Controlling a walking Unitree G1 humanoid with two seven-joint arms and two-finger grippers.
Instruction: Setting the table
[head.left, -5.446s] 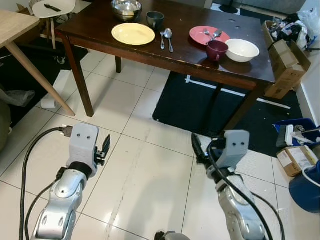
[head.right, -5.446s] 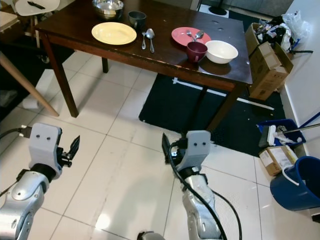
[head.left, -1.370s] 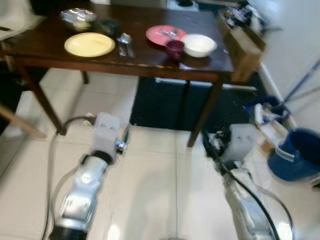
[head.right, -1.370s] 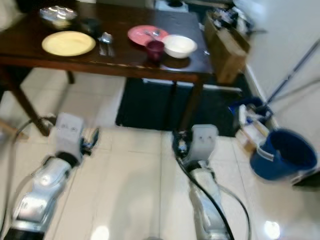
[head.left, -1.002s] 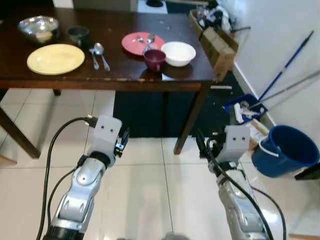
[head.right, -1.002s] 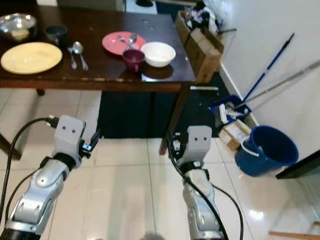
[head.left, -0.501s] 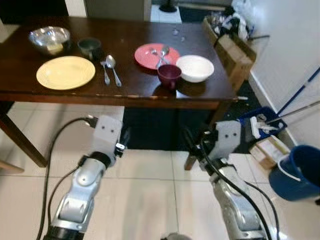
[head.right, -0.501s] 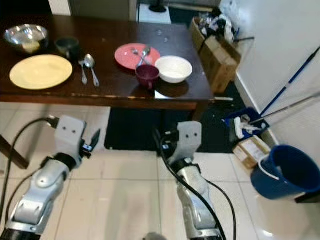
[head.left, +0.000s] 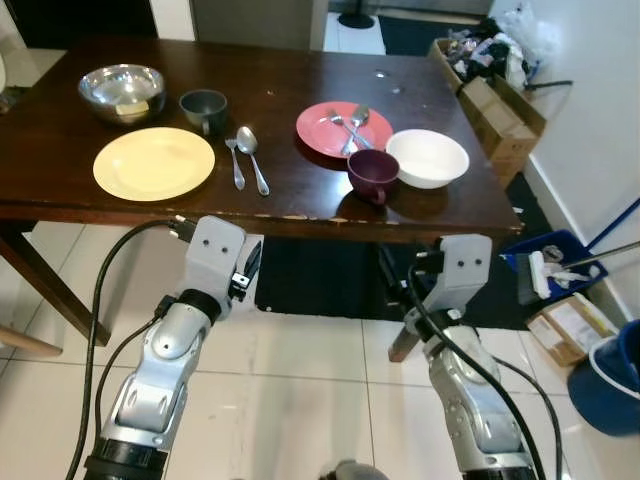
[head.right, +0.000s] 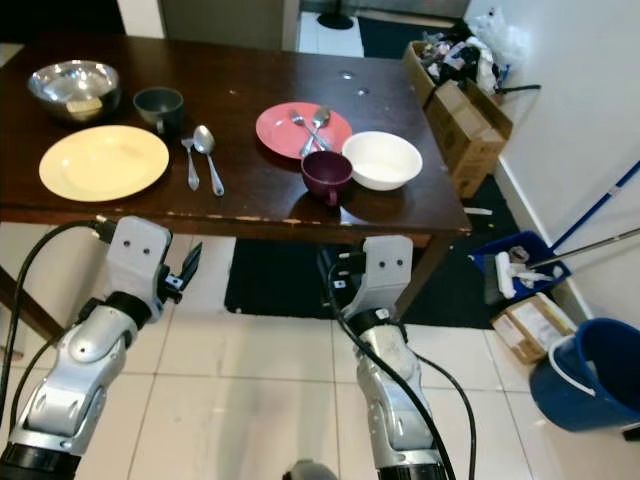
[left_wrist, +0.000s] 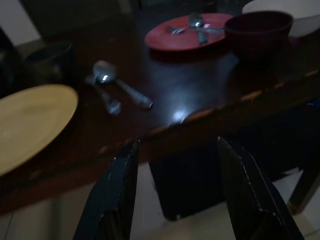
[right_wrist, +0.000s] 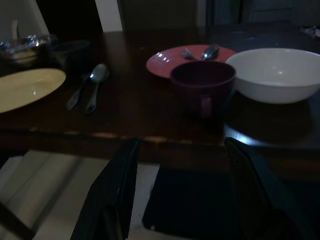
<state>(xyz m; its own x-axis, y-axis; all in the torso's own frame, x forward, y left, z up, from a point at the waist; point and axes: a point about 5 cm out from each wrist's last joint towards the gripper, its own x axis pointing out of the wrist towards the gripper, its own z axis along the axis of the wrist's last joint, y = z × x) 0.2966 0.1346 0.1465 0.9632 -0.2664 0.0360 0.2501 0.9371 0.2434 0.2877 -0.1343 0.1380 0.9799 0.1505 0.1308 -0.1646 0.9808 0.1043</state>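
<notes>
Left eye view: a dark wooden table (head.left: 300, 95) carries a yellow plate (head.left: 154, 163) near its front edge, with a steel bowl (head.left: 122, 91) and a dark grey mug (head.left: 203, 107) behind the plate. A fork (head.left: 235, 163) and spoon (head.left: 252, 158) lie side by side just beside the plate, on the side toward a red plate (head.left: 338, 130) near the table's middle. The red plate holds its own fork and spoon, crossed. A maroon mug (head.left: 372, 174) stands in front of the red plate, and a white bowl (head.left: 427, 158) sits just beside the mug. Both arms are raised below the table's front edge over white floor tiles. The left gripper (left_wrist: 175, 192) and right gripper (right_wrist: 177, 190) hold nothing, fingers spread apart, as the wrist views show. The right eye view adds a blue bucket (head.right: 590, 372) on the floor, well apart from the table.
</notes>
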